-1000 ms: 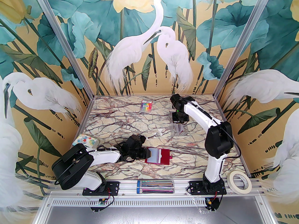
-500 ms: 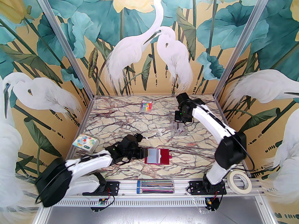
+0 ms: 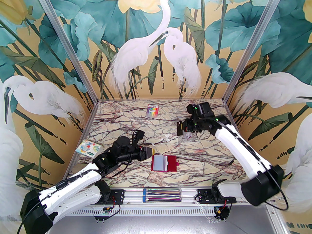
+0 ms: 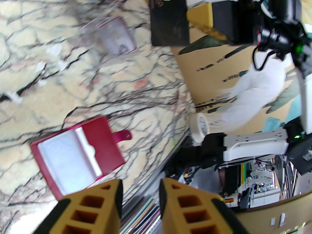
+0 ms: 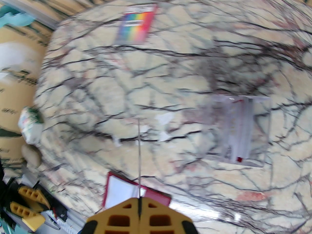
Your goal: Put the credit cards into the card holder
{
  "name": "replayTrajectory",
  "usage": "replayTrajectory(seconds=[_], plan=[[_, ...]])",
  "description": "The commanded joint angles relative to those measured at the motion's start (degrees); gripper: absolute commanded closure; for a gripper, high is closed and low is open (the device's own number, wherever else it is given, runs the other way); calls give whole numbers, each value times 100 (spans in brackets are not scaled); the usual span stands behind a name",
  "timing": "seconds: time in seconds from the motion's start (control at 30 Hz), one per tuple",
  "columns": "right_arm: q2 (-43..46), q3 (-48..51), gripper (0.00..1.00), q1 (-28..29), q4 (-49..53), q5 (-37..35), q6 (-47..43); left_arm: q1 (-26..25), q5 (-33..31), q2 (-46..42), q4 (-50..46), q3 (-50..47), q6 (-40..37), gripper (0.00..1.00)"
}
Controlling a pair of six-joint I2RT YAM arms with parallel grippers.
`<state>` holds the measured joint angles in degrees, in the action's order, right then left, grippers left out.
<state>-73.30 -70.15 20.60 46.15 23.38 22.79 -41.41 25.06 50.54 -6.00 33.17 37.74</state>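
Note:
The dark red card holder (image 3: 171, 163) lies open on the marble, its clear sleeve up; it also shows in the left wrist view (image 4: 104, 140) and the right wrist view (image 5: 156, 196). My left gripper (image 3: 151, 152) hovers just left of it, open, nothing between the fingers (image 4: 140, 194). My right gripper (image 3: 184, 128) is raised at the back right, shut on a black credit card (image 3: 180, 129), whose face shows in the left wrist view (image 4: 169, 18) and whose edge is a thin line in the right wrist view (image 5: 138, 155). More pale credit cards (image 4: 117, 39) sit in a clear box.
The clear plastic box (image 3: 187, 136) stands under the right gripper. A rainbow-striped pack (image 3: 152, 111) lies at the back, a patterned white square (image 3: 88, 148) at the left edge. A tube of coloured pens (image 3: 162, 195) rests on the front rail, a tape roll (image 4: 199, 128) near the right base.
My left gripper has let go of the card holder's left edge, drawn back left and opened a little. My right gripper has lifted a black card out of the clear box.

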Motion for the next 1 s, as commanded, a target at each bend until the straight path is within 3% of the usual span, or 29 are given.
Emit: replayTrajectory(seconds=[0.0, 0.37, 0.73, 0.97], plan=[[515, 423, 100, -12, -586, 916, -178, 240, 718, -94, 754, 3, -59, 60], [1369, 1157, 100, -6, -1530, 2601, 393, 467, 1853, 530, 2776, -61, 197, 45], [1469, 1396, 100, 79, -1955, 3507, 796, 467, 2238, 933, 3206, 102, 323, 44], [1373, 1442, 100, 255, -2049, 3569, 858, 467, 2313, 1093, 3356, 165, 395, 45]])
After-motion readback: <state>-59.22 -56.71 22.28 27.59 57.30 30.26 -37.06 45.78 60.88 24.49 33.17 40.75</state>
